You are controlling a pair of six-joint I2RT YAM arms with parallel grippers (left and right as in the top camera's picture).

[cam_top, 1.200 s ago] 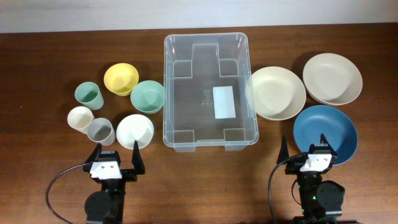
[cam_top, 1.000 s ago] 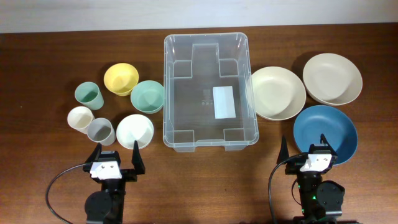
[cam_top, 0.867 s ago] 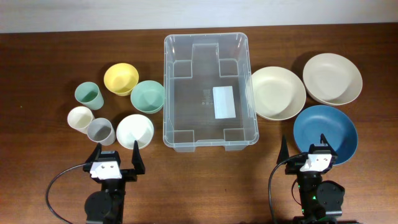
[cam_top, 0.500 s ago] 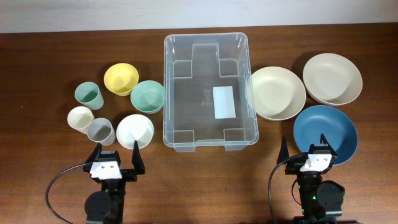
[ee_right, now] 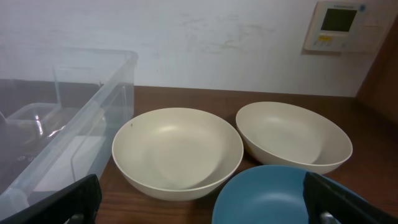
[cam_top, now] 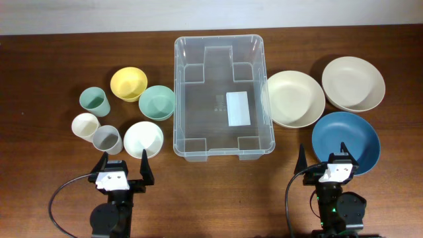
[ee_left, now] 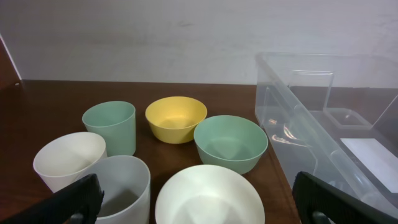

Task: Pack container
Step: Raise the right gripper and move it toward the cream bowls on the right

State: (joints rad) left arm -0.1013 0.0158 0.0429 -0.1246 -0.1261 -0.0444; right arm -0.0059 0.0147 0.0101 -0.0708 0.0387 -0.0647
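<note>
container (cam_top: 223, 96): large clear plastic bin, rectangular, with a rounded rim
state: upright, open at the top, no lid on it, nothing inside
floor: a white label (cam_top: 238, 108) lies flat on it, right of the middle
corners: moulded steps stand at all four, the far pair larger
pose: long sides run from near edge to far edge
place: middle of the counter (cam_top: 211, 192), toward its far edge

Container (cam_top: 220, 39): clear glossy plastic; reflections are seen on walls. Label (cam_top: 238, 108): white, matt, paper-like. Bench (cam_top: 218, 198): dark wood grain, slight sheen. Blue bowl (cam_top: 340, 129) and yellow bowl (cam_top: 128, 82): smooth matt finish is noted, prob. plastic.
</note>
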